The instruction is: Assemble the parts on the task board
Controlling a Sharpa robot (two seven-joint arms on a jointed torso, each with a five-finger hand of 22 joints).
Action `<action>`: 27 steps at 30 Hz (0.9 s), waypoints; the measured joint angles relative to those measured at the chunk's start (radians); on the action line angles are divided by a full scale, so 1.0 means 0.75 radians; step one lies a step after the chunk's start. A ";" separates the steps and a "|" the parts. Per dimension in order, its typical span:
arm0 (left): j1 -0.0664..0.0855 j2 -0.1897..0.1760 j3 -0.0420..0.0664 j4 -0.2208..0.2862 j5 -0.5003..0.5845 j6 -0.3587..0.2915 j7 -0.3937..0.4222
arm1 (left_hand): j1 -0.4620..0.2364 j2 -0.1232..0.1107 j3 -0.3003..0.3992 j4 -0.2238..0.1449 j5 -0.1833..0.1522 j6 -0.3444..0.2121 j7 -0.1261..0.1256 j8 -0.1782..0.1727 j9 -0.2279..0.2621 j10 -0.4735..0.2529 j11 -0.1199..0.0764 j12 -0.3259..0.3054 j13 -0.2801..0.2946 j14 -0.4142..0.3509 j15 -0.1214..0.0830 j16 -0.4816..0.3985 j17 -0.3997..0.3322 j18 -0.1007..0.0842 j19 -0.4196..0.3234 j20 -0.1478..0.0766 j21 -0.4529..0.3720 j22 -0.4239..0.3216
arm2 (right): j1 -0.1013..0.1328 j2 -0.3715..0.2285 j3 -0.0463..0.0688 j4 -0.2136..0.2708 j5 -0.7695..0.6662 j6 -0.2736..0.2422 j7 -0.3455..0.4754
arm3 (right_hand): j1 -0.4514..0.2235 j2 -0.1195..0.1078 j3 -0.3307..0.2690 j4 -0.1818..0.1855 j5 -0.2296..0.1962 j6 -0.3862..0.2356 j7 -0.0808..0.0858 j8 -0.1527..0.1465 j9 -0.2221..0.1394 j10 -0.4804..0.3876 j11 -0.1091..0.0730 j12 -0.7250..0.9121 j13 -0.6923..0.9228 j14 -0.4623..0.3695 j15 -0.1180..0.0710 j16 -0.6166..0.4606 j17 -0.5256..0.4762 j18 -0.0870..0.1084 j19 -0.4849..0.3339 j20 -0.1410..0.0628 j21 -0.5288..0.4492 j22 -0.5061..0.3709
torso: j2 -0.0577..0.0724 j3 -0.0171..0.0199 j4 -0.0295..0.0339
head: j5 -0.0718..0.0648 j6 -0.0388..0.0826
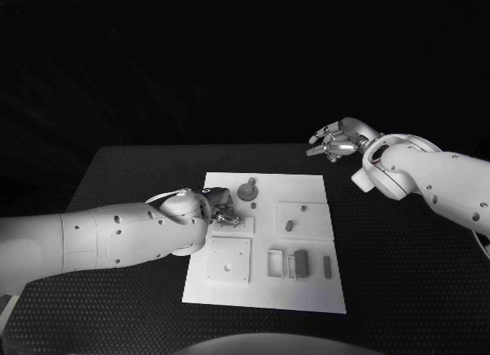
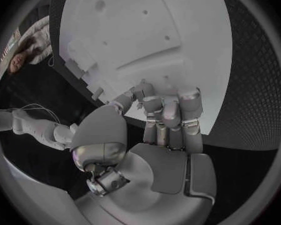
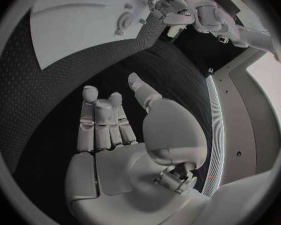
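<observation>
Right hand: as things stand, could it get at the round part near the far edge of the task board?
Probably yes. The right hand hangs open over bare table beyond the task board, and nothing lies between it and the round part. The left hand works just nearer, so the two could crowd.

The task board (image 1: pixel 269 244) lies on the table (image 1: pixel 128 170), under and just ahead of the left hand (image 1: pixel 223 212), whose fingertips hang over its left middle part. Just beyond that hand on the board lies a round part (image 1: pixel 247 191). To the hand's right sits a flat plate with two small parts on it. Nearer the robot than the hand lie a square plate (image 1: pixel 229 259), a frame-shaped part (image 1: pixel 275 263) and two bar-shaped parts (image 1: pixel 300 260), side by side. The right hand (image 1: pixel 336 140) hovers over the table's far edge, well apart from the board, beyond its right corner.
</observation>
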 measured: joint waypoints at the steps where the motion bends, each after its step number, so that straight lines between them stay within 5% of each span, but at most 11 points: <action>1: -0.001 -0.002 0.000 0.000 0.002 -0.009 0.000 | -0.001 0.001 0.000 0.000 -0.002 0.000 0.000 0.000 0.001 0.000 0.000 0.000 0.000 0.000 0.000 0.000 0.000 0.000 0.000 0.000 0.000 0.000 | 0.000 0.000 0.000 0.000 0.000 0.000 0.000 | 0.000 0.000 0.000 0.000 0.000 0.000 0.000 0.000 0.000 0.000 0.000 0.000 0.000 0.000 0.000 0.000 0.000 0.000 0.000 0.000 0.000 0.000 | 0.000 0.0001 -0.0001 | 0.000 0.000; 13: -0.004 -0.005 -0.001 -0.003 0.056 -0.043 -0.006 | -0.004 0.004 0.000 0.000 -0.004 0.005 -0.004 0.000 0.000 0.000 0.000 0.000 0.000 0.000 0.000 0.000 0.000 0.000 0.000 0.000 0.000 0.001 | 0.000 -0.001 0.000 0.000 0.000 0.001 0.000 | 0.000 0.000 0.000 0.000 0.000 0.000 0.000 0.000 0.000 0.000 0.000 0.000 0.000 0.000 0.000 0.005 0.000 0.000 0.000 0.000 0.000 0.000 | 0.000 0.0006 0.0000 | 0.002 -0.004; 19: -0.002 -0.005 0.001 -0.003 0.132 -0.030 -0.009 | -0.023 0.033 -0.005 -0.006 -0.102 0.005 -0.005 -0.013 -0.017 0.000 0.000 0.000 -0.002 0.000 0.000 0.000 0.000 0.000 0.000 0.001 0.005 0.001 | 0.000 -0.001 0.000 0.000 0.000 0.001 0.000 | 0.000 0.000 0.000 0.000 0.000 0.000 0.000 0.000 0.000 0.000 0.000 0.000 0.000 0.000 0.000 0.005 -0.001 0.000 0.000 0.000 0.000 0.000 | -0.001 0.0006 0.0000 | 0.004 -0.007; 27: 0.001 -0.007 0.003 -0.007 0.205 -0.024 -0.018 | -0.027 0.037 -0.009 -0.009 -0.102 0.005 -0.005 -0.020 -0.025 0.000 0.000 0.000 -0.002 0.000 0.000 0.000 0.001 0.000 -0.002 0.002 0.005 0.001 | 0.000 -0.001 0.000 0.000 0.000 0.001 0.000 | 0.000 0.000 0.000 0.000 0.000 0.000 -0.001 0.000 0.000 0.000 0.000 0.000 -0.001 0.000 0.000 0.005 -0.001 0.000 0.000 0.000 0.000 0.000 | -0.001 0.0006 -0.0003 | 0.006 -0.012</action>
